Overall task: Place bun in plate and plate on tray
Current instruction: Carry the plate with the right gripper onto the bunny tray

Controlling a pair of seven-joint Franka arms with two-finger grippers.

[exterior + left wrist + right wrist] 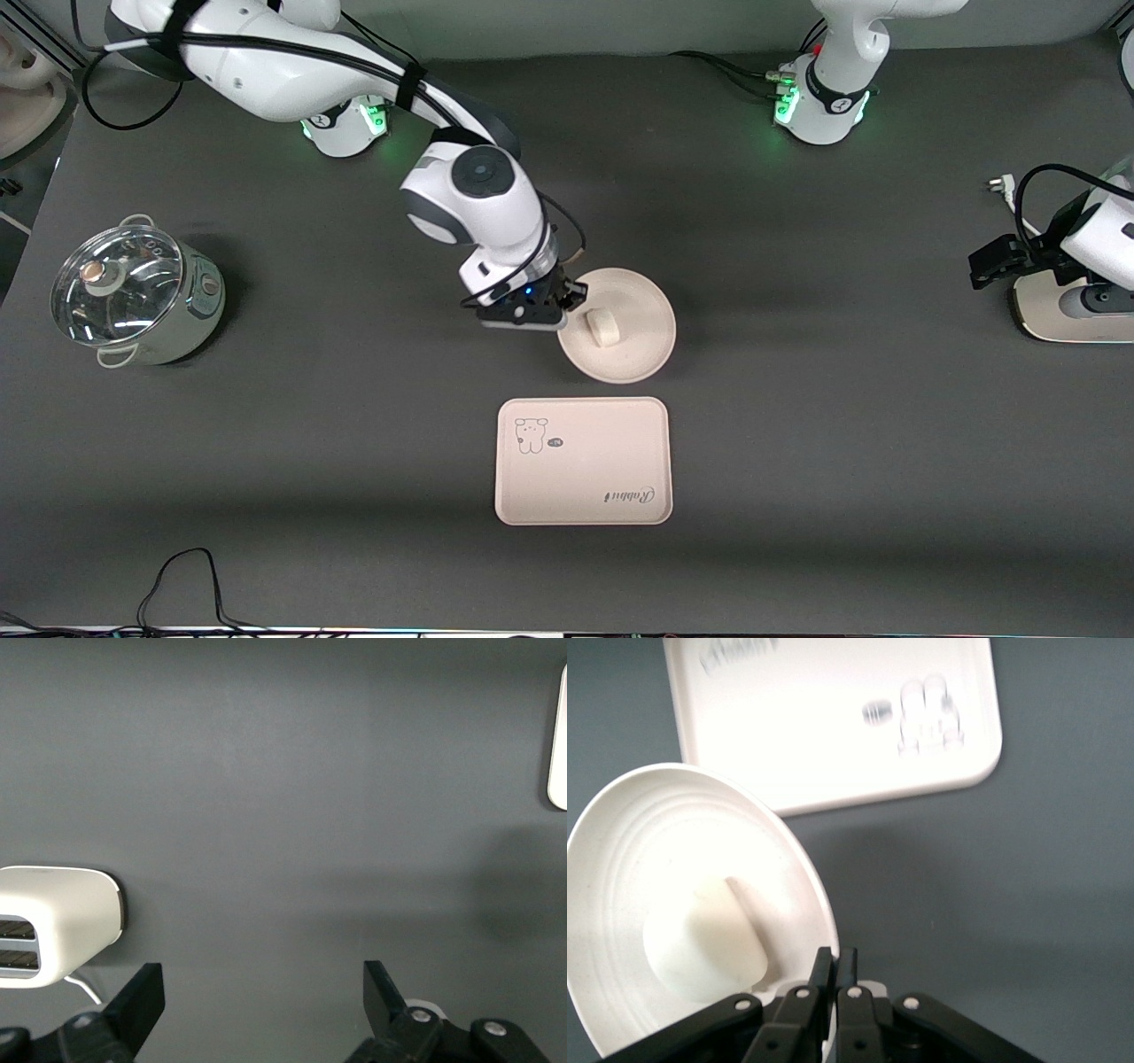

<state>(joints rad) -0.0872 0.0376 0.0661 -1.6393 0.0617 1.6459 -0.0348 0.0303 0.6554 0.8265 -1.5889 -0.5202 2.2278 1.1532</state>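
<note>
Nearest you on the dark table lies the tray, flat, its cartoon animal and script word facing up; it carries nothing. Note in the right wrist view that the plate's rim overlaps the tray's edge, with no strip of table between them.

Next farther, held in the air by the right gripper, is the plate, round and cream, with the bun lying inside it, off-centre toward the right arm's end. You see the right gripper at the plate's rim on that same side. In the right wrist view its fingers are clenched on the rim of the plate, one inside and one outside, and the bun rests in the plate close to them.

Toward the right arm's end of the table stands a lidded pot, well apart from the plate. At the left arm's end, the left gripper waits above a white toaster; its fingers are spread wide and hold nothing.
</note>
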